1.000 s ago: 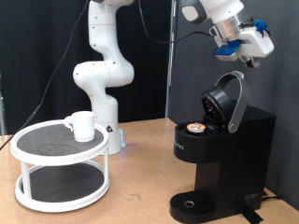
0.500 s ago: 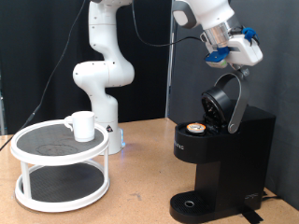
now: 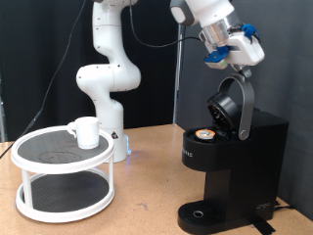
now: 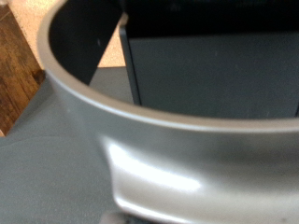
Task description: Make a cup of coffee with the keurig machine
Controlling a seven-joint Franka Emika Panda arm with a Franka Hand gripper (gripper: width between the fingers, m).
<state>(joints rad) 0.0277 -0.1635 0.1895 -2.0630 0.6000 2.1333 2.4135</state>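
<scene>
The black keurig machine [image 3: 231, 164] stands at the exterior view's right with its domed lid [image 3: 232, 106] hinged up and open. A brown-topped pod [image 3: 203, 135] sits in the open chamber. My gripper [image 3: 238, 55] is right above the top edge of the raised lid. The wrist view shows the lid's silver ring [image 4: 140, 131] and the black machine body [image 4: 215, 75] very close; no fingers show there. The white cup [image 3: 86, 132] stands on the upper tier of a round white stand [image 3: 39, 166] at the exterior view's left, far from the gripper. The round drip base [image 3: 201, 213] holds nothing.
The white robot base [image 3: 106, 78] rises behind the stand. A wooden table top [image 3: 147, 201] carries the stand and machine. A dark vertical panel [image 3: 181, 88] stands behind the machine.
My gripper has moved down and to the exterior view's left, from beyond the lid to just above its top edge. The cup and pod have not moved.
</scene>
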